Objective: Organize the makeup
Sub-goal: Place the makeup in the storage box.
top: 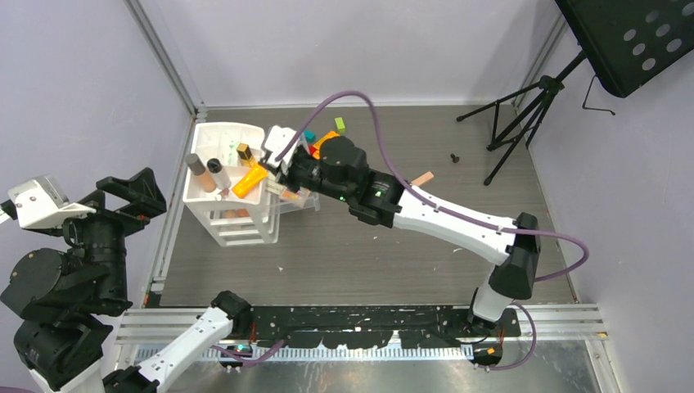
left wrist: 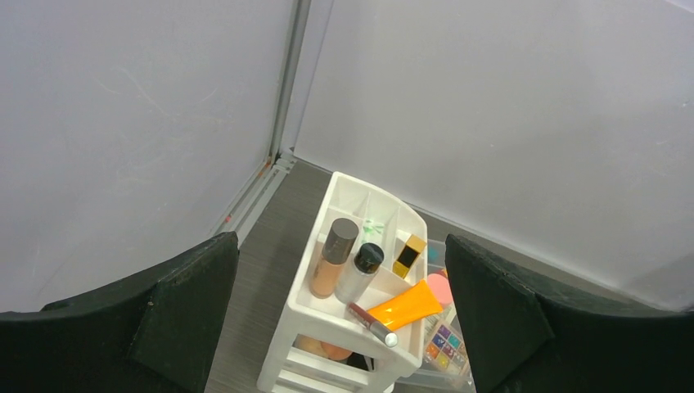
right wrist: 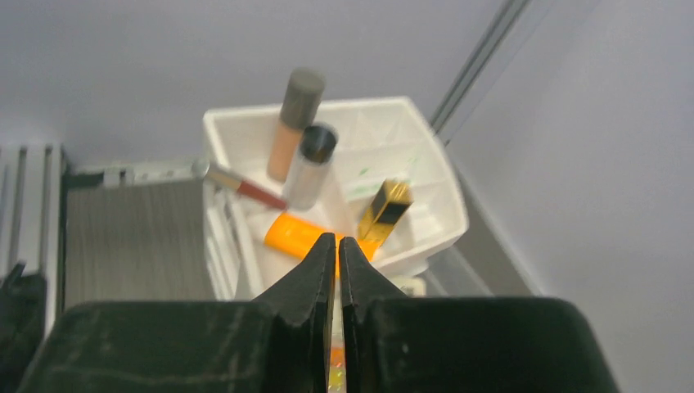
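The left claw [left wrist: 340, 239] hangs nearest, over the counter [top: 344, 254]. It is spread wide with nothing in it and looks down on the white organizer [left wrist: 282, 364].

Most of the makeup is already in the organizer's top tray. A beige foundation bottle [left wrist: 334, 258] and a clear bottle with a black cap [left wrist: 360, 272] stand upright side by side. A gold-black lipstick [left wrist: 408, 256] stands one compartment over. The orange tube [left wrist: 407, 304] and a dark red lip gloss [left wrist: 371, 323] lie slanted across the front rim.

Just beyond, the right claw [right wrist: 337, 239] hovers by the organizer's right side, above the clear tray where an eyeshadow palette [left wrist: 443, 339] and a pink compact [left wrist: 439, 288] lie. It is clenched almost fully, leaving only a slit with glittery colour low in it. I cannot tell whether it is pinching something thin.

The palette looks light, flat and stiff, with a slick case and probably brittle powder inside. It would be best nipped across its short edges and kept level. The orange tube is likely soft, so the firm shoulder near its cap should hold better than the body. The upright bottles look top-heavy and would tip easily if nudged.
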`<state>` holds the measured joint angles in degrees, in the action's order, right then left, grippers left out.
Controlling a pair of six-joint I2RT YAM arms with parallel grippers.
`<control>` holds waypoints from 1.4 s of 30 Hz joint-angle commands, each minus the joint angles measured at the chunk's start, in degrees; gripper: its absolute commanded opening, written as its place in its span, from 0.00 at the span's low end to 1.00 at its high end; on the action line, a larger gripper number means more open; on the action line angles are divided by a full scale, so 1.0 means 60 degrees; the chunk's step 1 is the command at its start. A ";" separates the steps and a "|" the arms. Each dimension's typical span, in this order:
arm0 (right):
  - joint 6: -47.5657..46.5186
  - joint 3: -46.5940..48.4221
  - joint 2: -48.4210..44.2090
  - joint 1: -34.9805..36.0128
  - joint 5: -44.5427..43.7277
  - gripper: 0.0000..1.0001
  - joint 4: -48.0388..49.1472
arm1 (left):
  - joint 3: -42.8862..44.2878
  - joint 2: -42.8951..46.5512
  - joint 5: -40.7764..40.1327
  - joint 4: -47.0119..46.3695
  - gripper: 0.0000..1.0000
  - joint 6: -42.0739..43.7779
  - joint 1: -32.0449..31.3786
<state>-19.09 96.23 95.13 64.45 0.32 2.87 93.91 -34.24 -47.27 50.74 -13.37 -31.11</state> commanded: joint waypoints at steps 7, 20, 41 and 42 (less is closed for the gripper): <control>0.0182 -0.0158 0.1107 -0.0068 0.2370 0.11 -0.0696 | -0.0020 -0.0082 0.0045 -0.0501 1.00 -0.0072 -0.0029; -0.0281 -0.0072 0.1866 -0.0069 0.3795 0.09 0.0724 | 0.0015 -0.0134 0.0109 -0.0536 1.00 0.0001 -0.0029; -0.0685 0.0166 0.2755 -0.0060 0.4362 0.00 0.2792 | -0.0136 -0.0006 0.0116 -0.0635 1.00 0.0173 -0.0029; -0.0676 0.0167 0.2782 -0.0056 0.4339 0.00 0.2838 | -0.0138 -0.0019 0.0114 -0.0635 1.00 0.0184 -0.0026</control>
<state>-22.41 95.35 111.39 64.23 25.43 13.39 93.34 -34.30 -46.87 49.52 -13.06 -31.11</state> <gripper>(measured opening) 0.021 0.996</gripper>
